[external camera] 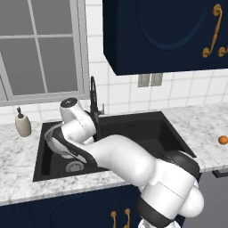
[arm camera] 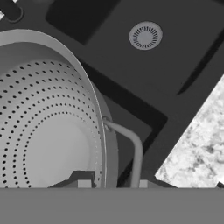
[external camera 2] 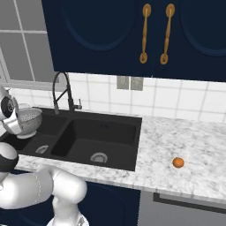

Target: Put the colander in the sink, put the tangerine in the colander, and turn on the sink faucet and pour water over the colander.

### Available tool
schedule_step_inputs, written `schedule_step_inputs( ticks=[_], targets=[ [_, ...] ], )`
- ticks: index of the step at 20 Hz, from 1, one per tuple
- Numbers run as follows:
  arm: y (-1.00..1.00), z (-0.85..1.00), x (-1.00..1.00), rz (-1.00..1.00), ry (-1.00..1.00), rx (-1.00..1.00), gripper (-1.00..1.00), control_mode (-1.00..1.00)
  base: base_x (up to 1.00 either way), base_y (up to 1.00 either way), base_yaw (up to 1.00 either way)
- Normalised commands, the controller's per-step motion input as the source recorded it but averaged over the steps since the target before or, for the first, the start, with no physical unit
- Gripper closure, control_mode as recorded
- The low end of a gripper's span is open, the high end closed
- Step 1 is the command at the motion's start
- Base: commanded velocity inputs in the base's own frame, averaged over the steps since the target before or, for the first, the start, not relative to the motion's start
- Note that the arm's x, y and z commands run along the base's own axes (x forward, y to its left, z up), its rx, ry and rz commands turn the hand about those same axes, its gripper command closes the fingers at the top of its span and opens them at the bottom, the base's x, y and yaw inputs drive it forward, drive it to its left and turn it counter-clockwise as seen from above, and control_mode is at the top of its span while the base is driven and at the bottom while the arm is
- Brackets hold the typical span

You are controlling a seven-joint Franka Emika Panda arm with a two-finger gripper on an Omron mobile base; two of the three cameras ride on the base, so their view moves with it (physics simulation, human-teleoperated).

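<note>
Pincer [arm camera: 111, 186]: closed on colander [arm camera: 48, 131] rim, held over left basin of sink [external camera 2: 128, 165].
Risk: rim grip slips; colander drops askew.
Tangerine [external camera 2: 178, 162]: on counter, well right of sink.

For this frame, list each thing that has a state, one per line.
colander: gripped at its rim, held above the left basin, empty
claw: shut on the colander
sink: both basins empty
tangerine: on the counter right of the sink
sink faucet: no water running
</note>
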Motion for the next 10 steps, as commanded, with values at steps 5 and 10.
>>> schedule_step_inputs(
  ticks=[5,10],
  targets=[
    [-0.03,-0.5,0.0,-0.03,0.0,-0.02,1.0,-1.0,0.0,0.0,0.0],
    [0.0,-0.45,0.0,0.0,0.01,-0.02,1.0,-1.0,0.0,0.0,0.0]
  ],
)
